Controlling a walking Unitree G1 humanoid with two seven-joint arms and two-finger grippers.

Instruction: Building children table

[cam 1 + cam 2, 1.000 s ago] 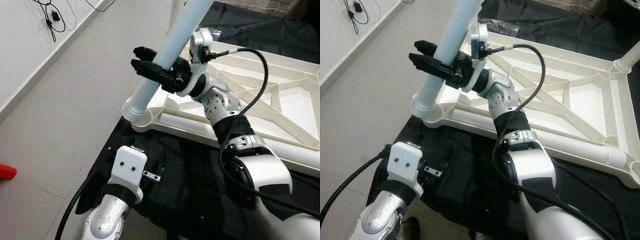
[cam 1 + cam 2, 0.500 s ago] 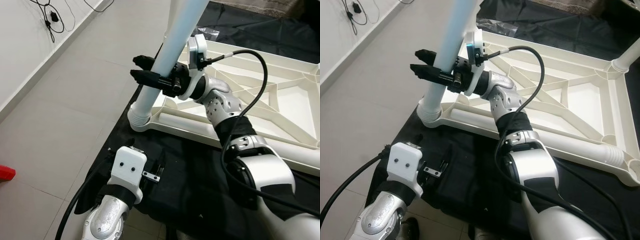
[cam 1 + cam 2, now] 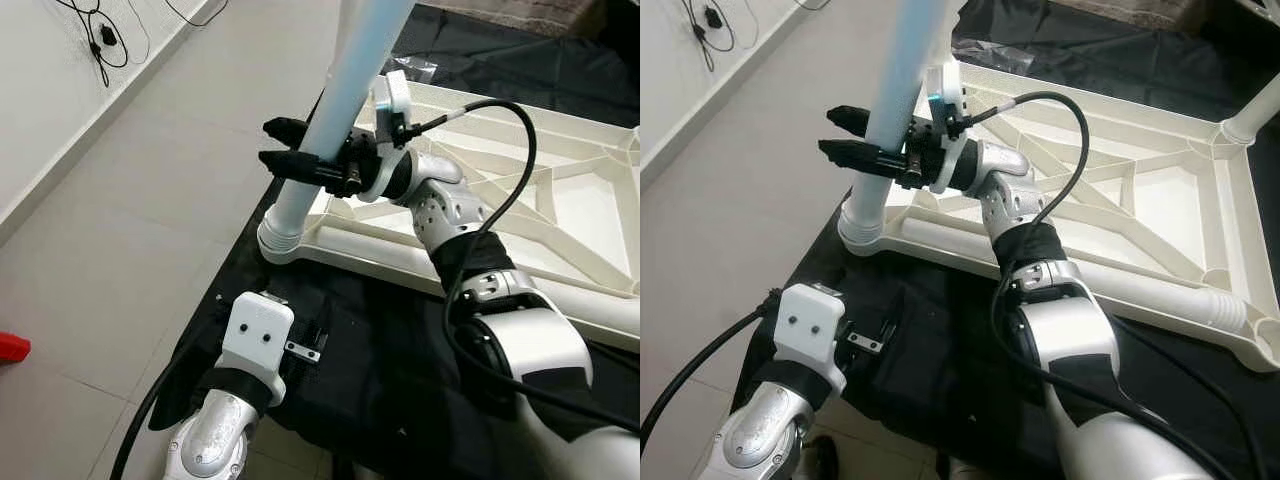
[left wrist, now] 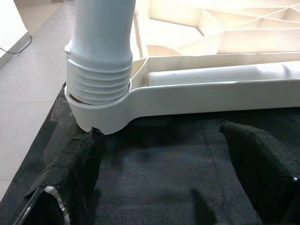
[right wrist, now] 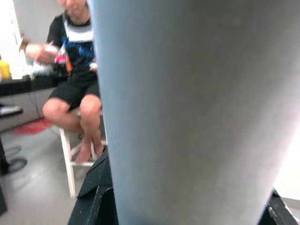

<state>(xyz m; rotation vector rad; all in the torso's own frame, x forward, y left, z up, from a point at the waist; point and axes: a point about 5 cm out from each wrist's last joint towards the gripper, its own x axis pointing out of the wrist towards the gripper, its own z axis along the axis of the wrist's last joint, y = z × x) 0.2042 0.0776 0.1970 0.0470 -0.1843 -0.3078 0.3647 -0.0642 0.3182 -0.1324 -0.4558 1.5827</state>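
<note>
A: Status on the table leg (image 3: 345,95)?
B: Pale blue-white tube, seated in the corner socket (image 4: 101,115) of the upturned tabletop (image 3: 1120,180). Leans a bit off vertical. Threaded collar at its foot sits right at the socket rim — left wrist cam shows a few thread rings above the rim.

A: Which arm has it?
B: Right gripper (image 3: 292,146). Two black fingers clamped across the tube partway up, one each side, tips sticking out past it toward the robot's left. Right wrist cam is mostly tube, too close for detail.

A: Left arm?
B: Left gripper (image 4: 164,173) low, just in front of the socket corner, over the black cloth (image 3: 370,370). Fingers spread wide, nothing between them, not touching leg or tabletop. One finger sits just below the socket.

A: Rest of the tabletop?
B: Underside up, cream plastic w/ diagonal ribs, lying on the black cloth on the work table (image 3: 130,220). A second leg (image 3: 1255,120) stands at the far right corner — can't see much of it.

A: Anyone around?
B: Person (image 5: 75,61) seated on a white stool in the right wrist cam bg, blurry. Cables (image 3: 105,40) along the wall at upper left, red object (image 3: 12,346) at the left edge.
</note>
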